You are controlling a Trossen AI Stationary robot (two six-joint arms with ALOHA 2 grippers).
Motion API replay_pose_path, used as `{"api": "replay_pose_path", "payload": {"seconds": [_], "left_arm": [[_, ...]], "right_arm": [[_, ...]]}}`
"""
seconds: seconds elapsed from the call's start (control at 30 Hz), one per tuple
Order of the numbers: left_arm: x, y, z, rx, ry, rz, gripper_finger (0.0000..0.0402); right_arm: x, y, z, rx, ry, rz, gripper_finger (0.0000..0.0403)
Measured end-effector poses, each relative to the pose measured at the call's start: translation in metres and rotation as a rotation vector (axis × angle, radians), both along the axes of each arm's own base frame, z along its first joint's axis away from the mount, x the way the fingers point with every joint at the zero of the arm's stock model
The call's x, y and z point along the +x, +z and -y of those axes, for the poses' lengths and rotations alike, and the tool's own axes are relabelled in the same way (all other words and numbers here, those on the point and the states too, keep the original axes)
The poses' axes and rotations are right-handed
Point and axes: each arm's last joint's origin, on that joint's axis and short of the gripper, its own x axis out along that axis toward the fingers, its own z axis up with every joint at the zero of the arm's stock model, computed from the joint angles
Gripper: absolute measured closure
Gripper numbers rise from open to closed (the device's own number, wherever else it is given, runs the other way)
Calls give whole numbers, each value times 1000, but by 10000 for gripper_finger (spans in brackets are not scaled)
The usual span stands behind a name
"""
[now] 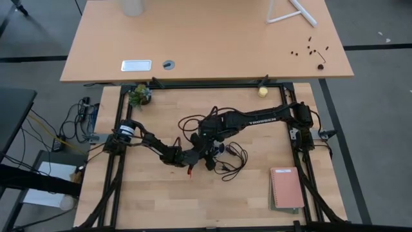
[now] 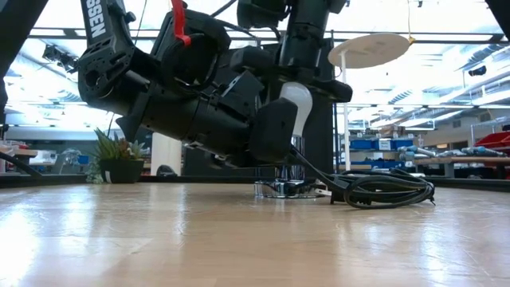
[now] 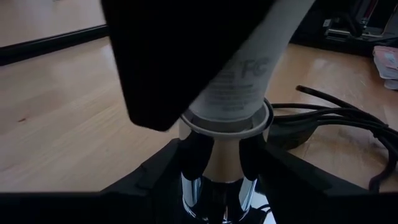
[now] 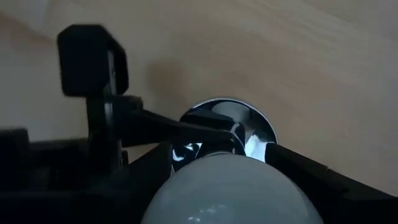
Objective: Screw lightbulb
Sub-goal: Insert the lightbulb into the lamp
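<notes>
The lightbulb (image 2: 296, 102) is white. It stands with its neck (image 3: 241, 84) in the white collar (image 3: 227, 122) of a chrome socket (image 2: 283, 188), whose base sits on the wooden table at its middle. My left gripper (image 1: 201, 153) reaches in from the table's left, almost level, shut on the socket's stem. My right gripper (image 1: 214, 138) comes down from above, shut on the bulb. In the right wrist view the bulb's dome (image 4: 230, 190) fills the bottom, with the socket's shiny base disc (image 4: 252, 124) beyond it. My left gripper pinches the socket's chrome stem (image 3: 221, 163) just under the white collar, one finger (image 3: 194, 155) on each side. The fingers come nearly level from the table's left. The socket stands upright with its base on the table. My right gripper holds the bulb's round upper part (image 4: 186, 180) between its two fingers, from above and pointing down. The gripper's own body hides the exact place of contact. The bulb stands with its neck in the socket's collar, leaning slightly.
The socket's black cord (image 2: 382, 191) lies coiled on the table just right of it. A notebook (image 1: 286, 188) lies near the right front corner. A small plant (image 1: 138, 95) and a yellowish ball (image 1: 262, 91) sit at the far edge.
</notes>
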Motion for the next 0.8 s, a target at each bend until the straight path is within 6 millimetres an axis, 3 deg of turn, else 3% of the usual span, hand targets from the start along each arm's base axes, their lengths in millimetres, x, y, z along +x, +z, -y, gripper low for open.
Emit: {"api": "replay_pose_path", "payload": {"seconds": [0.2,0.4,0.57,0.8], "left_arm": [[0,0,0,23,-6,-16,199],[0,0,0,24,-8,-21,199],[0,-1,0,27,-9,-24,199],[0,0,0,25,-27,-27,199]], "right_arm": [[0,0,-7,-17,-33,10,133],[4,1,-7,-114,143,32,108],[5,4,-7,-146,213,55,69],[-2,24,-8,-232,211,96,7]]}}
